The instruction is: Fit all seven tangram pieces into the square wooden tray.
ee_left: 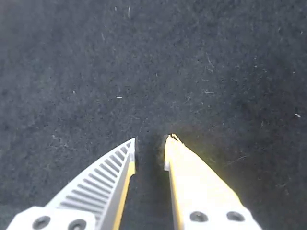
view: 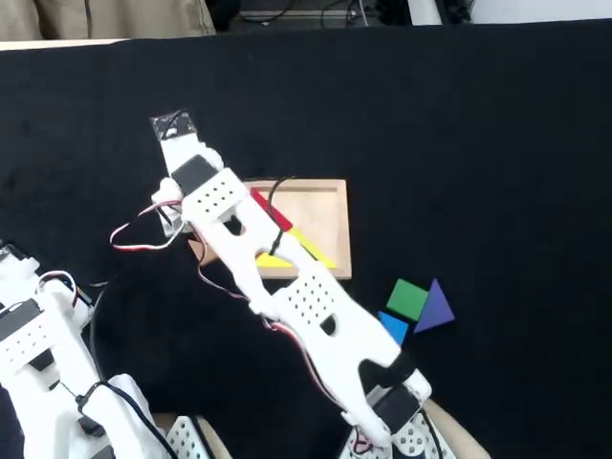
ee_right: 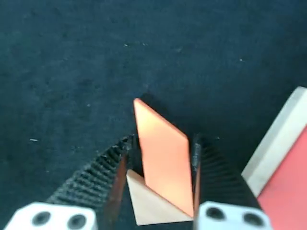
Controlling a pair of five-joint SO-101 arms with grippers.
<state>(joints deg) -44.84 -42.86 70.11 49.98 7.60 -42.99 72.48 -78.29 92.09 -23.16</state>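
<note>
Tray (view: 320,203): 2 pieces (view: 271,212) (view: 311,249) | beside: 3 | right fingers (ee_right: 218,167) grip orange piece (ee_right: 163,153) | left fingers (ee_left: 192,184) narrow

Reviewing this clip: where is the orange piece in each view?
High view: orange piece, beside the wooden tray's left edge, hidden under an arm.
Left wrist view: left gripper over black cloth.
Right wrist view: orange piece between the right gripper's fingers.
Shared landmark: the wooden tray's rim.
</note>
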